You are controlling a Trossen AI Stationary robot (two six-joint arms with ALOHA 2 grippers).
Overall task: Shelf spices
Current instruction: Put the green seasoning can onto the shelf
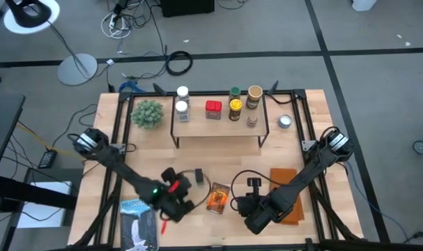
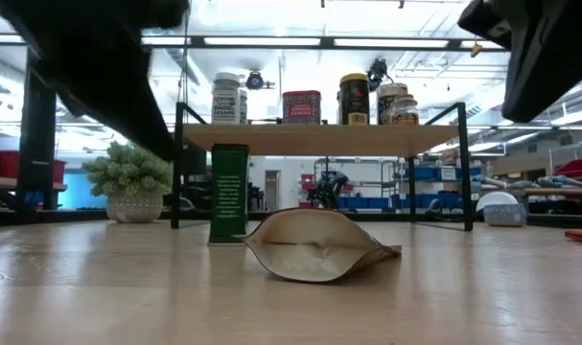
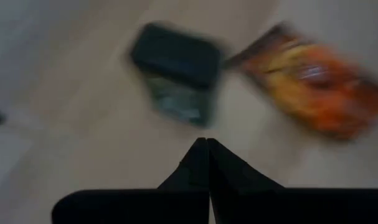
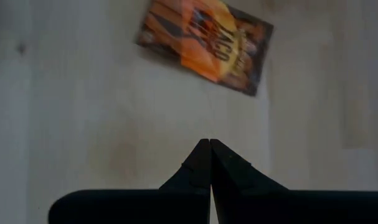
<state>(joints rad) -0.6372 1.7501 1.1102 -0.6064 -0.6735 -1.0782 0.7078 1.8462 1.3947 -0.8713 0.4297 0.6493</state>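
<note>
The shelf [image 1: 218, 129] stands at the far middle of the table, with several spice jars [image 1: 235, 106] and a red box [image 1: 212, 108] on its top board. A dark box [image 2: 229, 192] stands upright on the table in front of it. The orange-brown packet [image 1: 218, 197] lies flat beside the box. My left gripper [image 1: 183, 203] hovers shut, just left of and nearer than the box and packet, which lie ahead of its fingertips [image 3: 207, 142]. My right gripper [image 1: 237, 206] hovers shut, just right of the packet [image 4: 207, 43], and holds nothing.
A blue-and-white flat package [image 1: 138, 223] lies at the near left. A folded orange-brown cloth [image 1: 288, 192] lies at the near right, under the right arm. A potted plant [image 1: 147, 113] stands left of the shelf and a small round tin [image 1: 286, 122] to its right.
</note>
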